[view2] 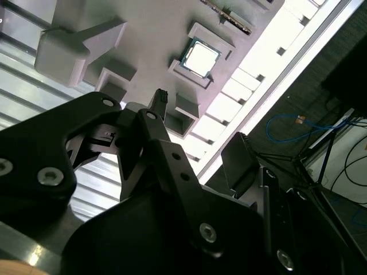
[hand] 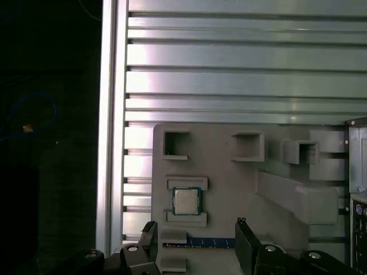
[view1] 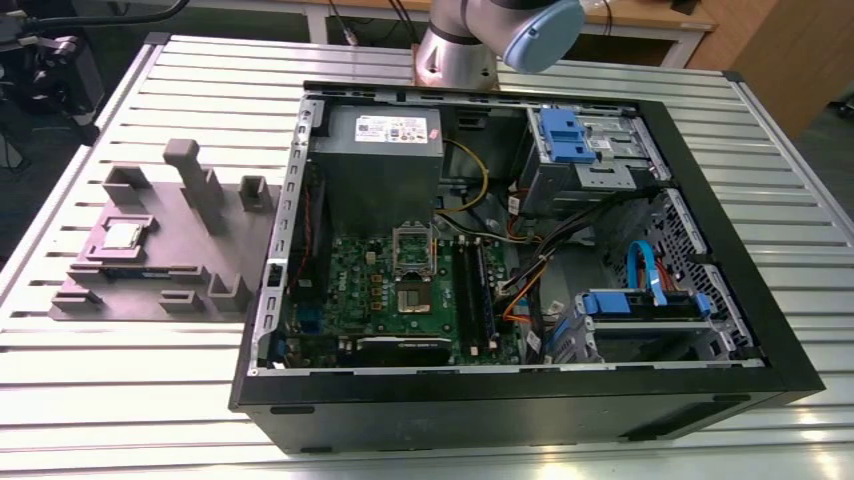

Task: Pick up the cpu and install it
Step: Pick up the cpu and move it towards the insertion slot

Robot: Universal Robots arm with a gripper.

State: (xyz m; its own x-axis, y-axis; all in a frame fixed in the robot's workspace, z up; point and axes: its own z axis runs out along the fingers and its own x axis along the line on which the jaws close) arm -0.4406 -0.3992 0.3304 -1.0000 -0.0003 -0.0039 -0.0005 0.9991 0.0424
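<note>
The cpu [view1: 124,235] lies flat in a recess of the grey-purple fixture [view1: 174,285], on the table at the exterior view's left. Its shiny square top also shows in both wrist views, cpu [hand: 186,201] and cpu [view2: 200,58]. My gripper [hand: 196,240] hangs above the fixture, open, with nothing between its black fingers [hand: 245,240]. In the second wrist view the gripper [view2: 198,129] is clear of the chip and does not touch it. The green motherboard's metal socket frame [view1: 412,250] lies inside the open computer case [view1: 747,300].
The fixture carries tall posts [view1: 184,165] and raised blocks [hand: 298,197] around the chip. A blue-edged memory stick [hand: 209,243] lies in a slot beside the chip. The slatted metal table [hand: 229,74] ends at an edge near the fixture. The arm's base [view1: 461,45] stands behind the case.
</note>
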